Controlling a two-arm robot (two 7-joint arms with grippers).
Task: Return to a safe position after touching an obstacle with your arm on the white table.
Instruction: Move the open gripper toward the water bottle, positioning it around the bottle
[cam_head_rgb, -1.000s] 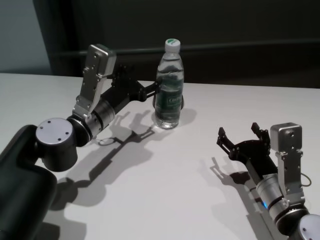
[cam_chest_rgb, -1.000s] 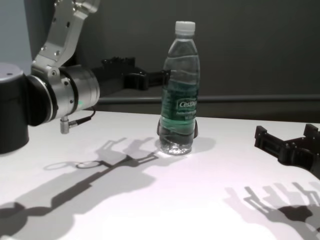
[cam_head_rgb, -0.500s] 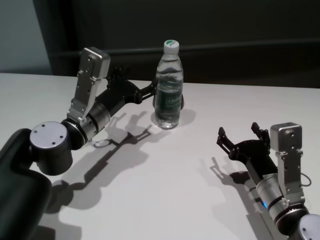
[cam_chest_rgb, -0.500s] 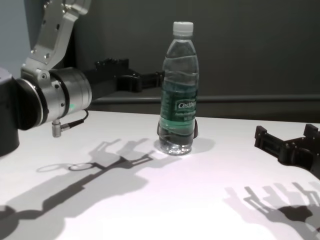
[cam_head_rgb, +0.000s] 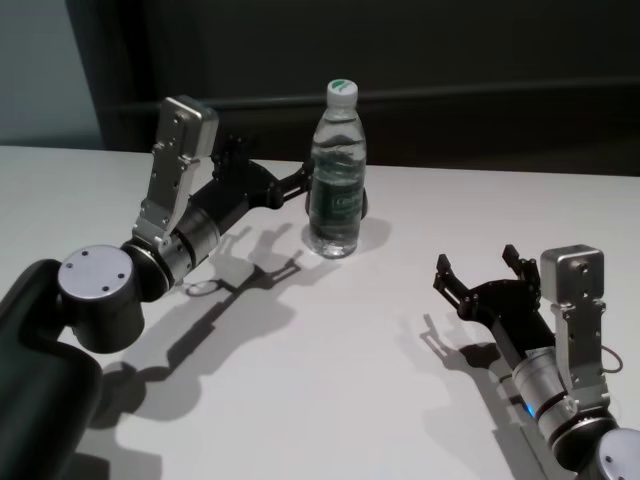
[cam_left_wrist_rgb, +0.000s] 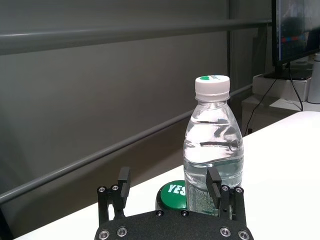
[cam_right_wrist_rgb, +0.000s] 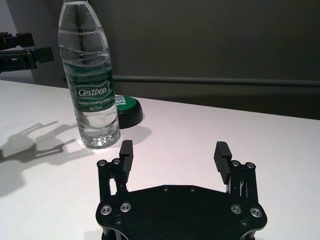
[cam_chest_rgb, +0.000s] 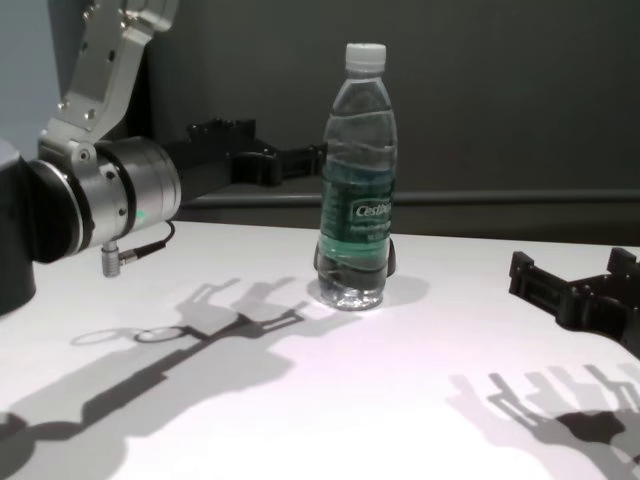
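You see the water bottle (cam_head_rgb: 336, 170) standing upright on the white table (cam_head_rgb: 330, 340), with a green-topped disc (cam_right_wrist_rgb: 127, 107) just behind it. Your left gripper (cam_head_rgb: 297, 183) hovers beside the bottle's left, fingers spread wide, holding nothing. Your right gripper (cam_head_rgb: 482, 268) sits parked near the table's right, also open and empty.

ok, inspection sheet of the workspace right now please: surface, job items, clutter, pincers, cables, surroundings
Surface: white table, bare, shadowed.
Job's things: water bottle upright, capped.
Clutter: green-topped puck behind the bottle.
Pincers: left pincer open, raised beside the bottle, contact unclear; right pincer open, low over the table, apart from the bottle.
Cables: short lead at the left wrist.
Surroundings: dark wall with a rail; monitor far off.
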